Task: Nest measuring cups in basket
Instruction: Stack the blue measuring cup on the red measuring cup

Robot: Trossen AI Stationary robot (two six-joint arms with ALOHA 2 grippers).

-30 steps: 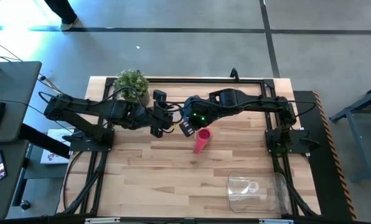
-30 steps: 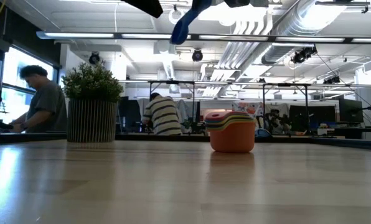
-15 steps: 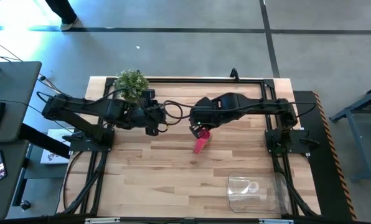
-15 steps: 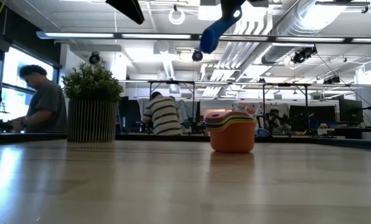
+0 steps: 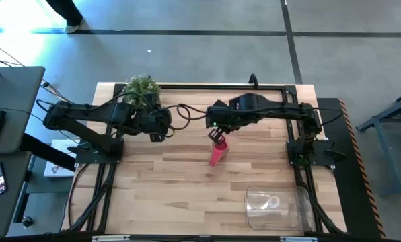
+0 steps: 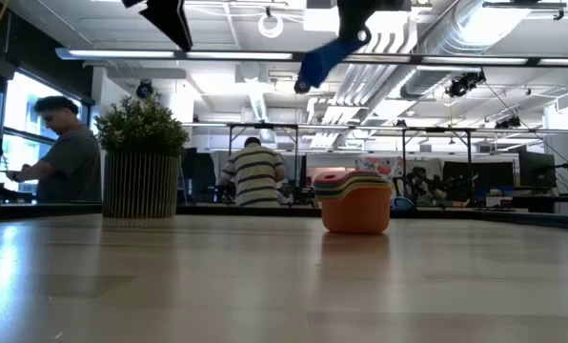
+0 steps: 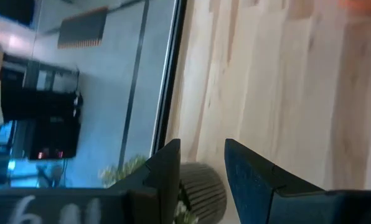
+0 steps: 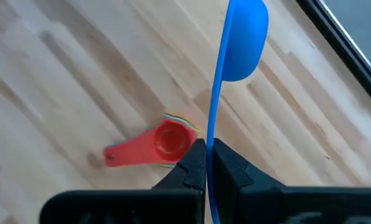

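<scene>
My right gripper (image 8: pixel 209 155) is shut on a blue measuring cup (image 8: pixel 243 38) and hangs above a nested stack of cups (image 5: pixel 216 153) standing on the table's middle. In the low view the stack (image 6: pixel 354 202) shows an orange outer cup with yellow, green and pink rims above it. My left gripper (image 7: pixel 201 168) is open and empty. It sits high near the potted plant, left of the stack (image 5: pixel 157 132). The clear basket (image 5: pixel 251 196) rests at the table's near right. My right gripper pinches the blue cup's flat handle near its free end (image 8: pixel 211 140) between its two fingers, which lie along the handle. The fingers slant down from the table's right side. The cup (image 6: pixel 319 63) is lifted clear, its bowl hanging lower than the fingers.
A potted plant (image 5: pixel 141 88) stands at the far left of the table, close behind my left gripper. Black frame rails run round the table's edges. Bare wood lies between the stack and the basket. People sit in the room beyond the far edge (image 6: pixel 255 176).
The two grippers were close together at the table's middle. My left gripper has drawn back toward the table's left, near the plant. My right gripper has carried the blue cup toward the right, to above the stack, and the cup's bowl has dipped lower.
</scene>
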